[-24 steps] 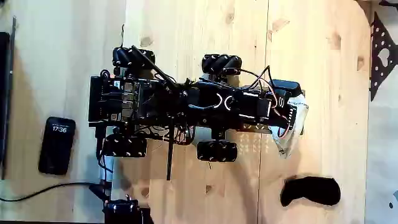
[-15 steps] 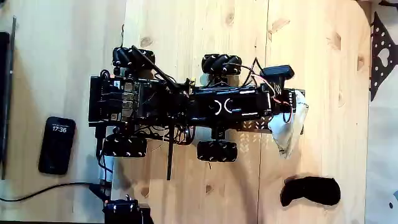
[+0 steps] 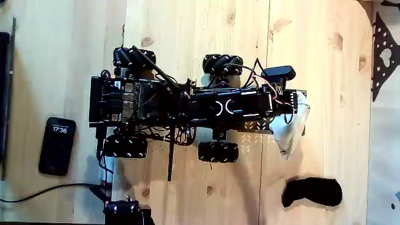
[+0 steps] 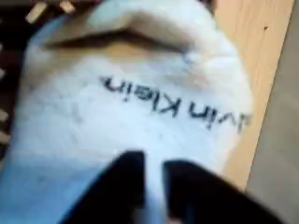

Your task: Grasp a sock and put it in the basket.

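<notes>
In the fixed view, a phone (image 3: 57, 145) lies at the far left of the tabletop (image 3: 187, 31), its screen lit. A black cable (image 3: 44, 192) runs along the tabletop below it. To its right stands my wheeled base (image 3: 169, 106), four wheels around a dark chassis full of wiring. My arm (image 3: 234, 106) lies along the chassis and reaches right.

My fingers (image 4: 154, 187) sit at the bottom edge of the wrist view, with a narrow gap between them, just above a white sock (image 4: 140, 93) bearing printed lettering. I cannot tell whether they touch it.

In the fixed view the white sock lies in the basket (image 3: 253, 145), a perforated tray at the right end of my base. The black sock (image 3: 312, 192) lies on the tabletop at lower right, well apart from the basket. A black star-patterned sheet (image 3: 382, 56) sits at the right edge.
</notes>
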